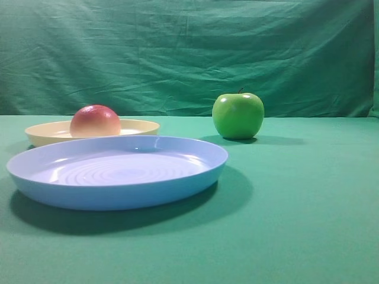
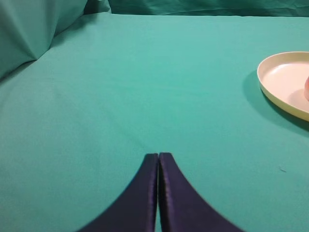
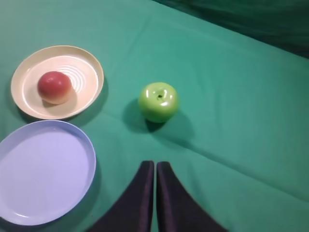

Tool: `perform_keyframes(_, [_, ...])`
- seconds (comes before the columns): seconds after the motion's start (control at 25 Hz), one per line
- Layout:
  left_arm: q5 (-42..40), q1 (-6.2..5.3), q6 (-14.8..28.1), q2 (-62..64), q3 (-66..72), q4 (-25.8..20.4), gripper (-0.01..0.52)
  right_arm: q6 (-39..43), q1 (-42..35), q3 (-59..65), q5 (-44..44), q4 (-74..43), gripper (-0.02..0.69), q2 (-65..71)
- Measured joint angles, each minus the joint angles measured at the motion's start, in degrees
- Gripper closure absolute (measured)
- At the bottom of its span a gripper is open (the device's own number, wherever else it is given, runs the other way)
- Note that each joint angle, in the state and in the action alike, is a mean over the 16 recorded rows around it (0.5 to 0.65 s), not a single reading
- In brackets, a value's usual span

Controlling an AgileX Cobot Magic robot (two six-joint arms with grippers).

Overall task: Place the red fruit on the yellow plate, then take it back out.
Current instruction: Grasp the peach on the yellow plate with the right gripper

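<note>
The red fruit point(image 1: 95, 120) point(image 3: 55, 87) rests on the yellow plate point(image 1: 142, 126) point(image 3: 86, 67) at the back left of the green table. In the right wrist view my right gripper point(image 3: 155, 164) is shut and holds nothing, high above the cloth and well short of the plate. My left gripper point(image 2: 158, 155) is also shut and empty over bare cloth, with the yellow plate's rim point(image 2: 270, 92) off to its right. A sliver of the fruit point(image 2: 306, 89) shows at that view's right edge. Neither gripper appears in the exterior high view.
A larger light-blue plate point(image 1: 35, 183) point(image 3: 84, 154) lies in front of the yellow one, nearest the camera. A glossy green apple point(image 1: 238, 115) point(image 3: 158, 101) stands to the right of both plates. A green cloth backdrop point(image 1: 189, 53) hangs behind the table.
</note>
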Motion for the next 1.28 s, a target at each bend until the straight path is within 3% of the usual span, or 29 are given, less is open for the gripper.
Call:
perform_keyframes(0.36, [0.0,0.0,0.0,0.0,0.0,0.0,0.514,1.66,-5.9,6.67,-2.01,-3.24,0.665,-13.99])
perform_keyframes(0.92, [0.0,0.0,0.0,0.0,0.0,0.0,0.514,2.15,-29.27,35.66,-25.2,0.86,0.665,-38.46])
perform_keyframes(1.28, [0.0,0.0,0.0,0.0,0.0,0.0,0.514,2.35,-35.95,55.78,-35.21,2.8,0.665,-53.0])
